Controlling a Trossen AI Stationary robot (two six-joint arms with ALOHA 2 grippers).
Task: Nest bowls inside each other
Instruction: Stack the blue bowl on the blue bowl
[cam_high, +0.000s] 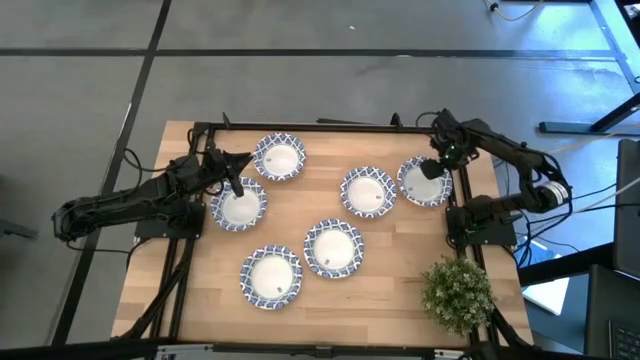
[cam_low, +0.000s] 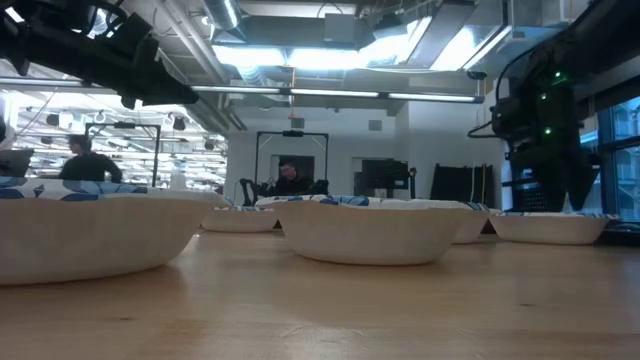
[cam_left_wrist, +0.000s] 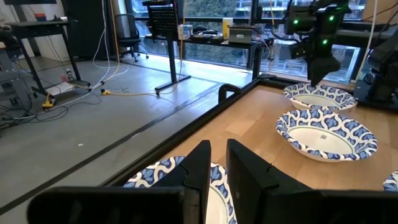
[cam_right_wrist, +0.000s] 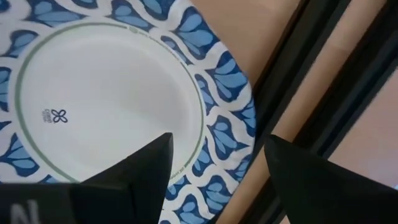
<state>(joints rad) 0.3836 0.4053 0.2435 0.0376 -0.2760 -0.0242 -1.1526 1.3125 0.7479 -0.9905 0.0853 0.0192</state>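
Observation:
Six blue-rimmed white bowls lie apart on the wooden table, each on its base: two at the left (cam_high: 279, 157) (cam_high: 239, 204), two in the middle and right (cam_high: 367, 191) (cam_high: 424, 181), two nearer the front (cam_high: 333, 248) (cam_high: 271, 277). My right gripper (cam_high: 432, 168) (cam_right_wrist: 217, 168) points down, open, just above the far-right bowl (cam_right_wrist: 106, 106). One finger is over the bowl's white inside and the other beyond its patterned rim (cam_right_wrist: 227, 134). My left gripper (cam_high: 237, 186) (cam_left_wrist: 219, 165) hovers level over the left bowl with a narrow gap and nothing between its fingers.
A bushy green plant (cam_high: 457, 292) stands at the table's front right corner. Black frame rails (cam_right_wrist: 298, 93) run along the table edges, one right beside the far-right bowl. Bare wood lies between the bowls. People and desks show in the room behind.

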